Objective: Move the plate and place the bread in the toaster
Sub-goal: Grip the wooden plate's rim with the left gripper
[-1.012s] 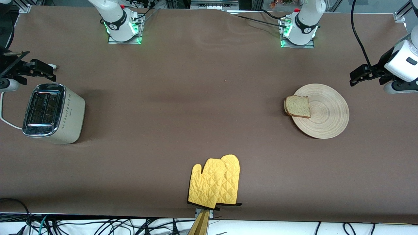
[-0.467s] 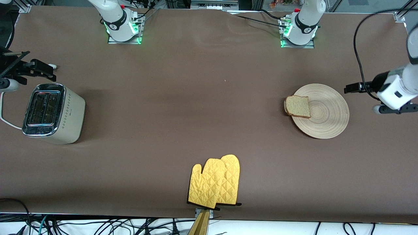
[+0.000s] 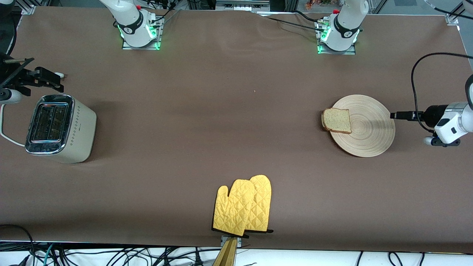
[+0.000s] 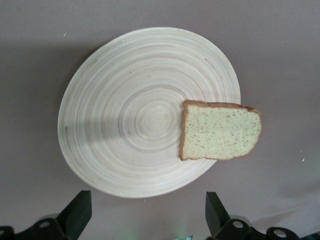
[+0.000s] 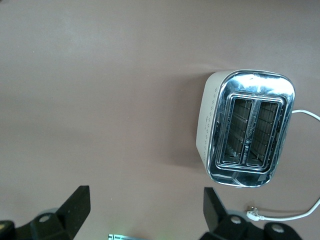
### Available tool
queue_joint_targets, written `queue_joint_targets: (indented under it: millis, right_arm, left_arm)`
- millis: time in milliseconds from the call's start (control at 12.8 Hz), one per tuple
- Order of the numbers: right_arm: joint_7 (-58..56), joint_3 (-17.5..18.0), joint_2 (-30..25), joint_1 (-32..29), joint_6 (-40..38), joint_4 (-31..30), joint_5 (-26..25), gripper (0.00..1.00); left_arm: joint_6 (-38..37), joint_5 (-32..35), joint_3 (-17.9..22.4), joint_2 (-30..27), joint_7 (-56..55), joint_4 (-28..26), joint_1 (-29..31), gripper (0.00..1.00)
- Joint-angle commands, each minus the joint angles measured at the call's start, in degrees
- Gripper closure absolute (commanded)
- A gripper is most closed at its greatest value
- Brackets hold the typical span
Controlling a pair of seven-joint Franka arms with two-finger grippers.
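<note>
Table (image 3: 236, 111), brown: toaster (image 3: 59, 127) at 9 o'clock; plate (image 3: 366, 127) at 3 o'clock, bread (image 3: 337, 120) on its 9 o'clock rim; yellow oven mitts (image 3: 242, 207) at 6 o'clock; left end effector (image 3: 397, 115) beside plate's 3 o'clock edge; right end effector (image 3: 55, 82) near toaster

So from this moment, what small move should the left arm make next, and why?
Probably ease the open left gripper forward onto the plate rim. It sits right beside the edge, with the bread overhanging the rim toward the toaster.
</note>
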Motion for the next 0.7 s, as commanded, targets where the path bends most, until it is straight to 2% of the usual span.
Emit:
queue_joint_targets:
  millis: [0,311,623]
  right_arm:
    - [-0.28,0.1,0.44,0.56,-0.38,1.28,0.46,0.0]
    - [0.24,0.1,0.44,0.74,-0.46,1.28,0.37,0.0]
    - [-0.46,-0.08,0.44,0.56,-0.38,1.28,0.46,0.0]
  left_arm:
    - [1.39,-3.95,-0.34,5.81,10.95,1.69,5.6,0.0]
    - [1.39,-8.52,-0.34,13.02,24.58,3.36,10.45,0.0]
    - [2.61,-11.68,-0.34,16.71,30.22,3.27,12.3,0.0]
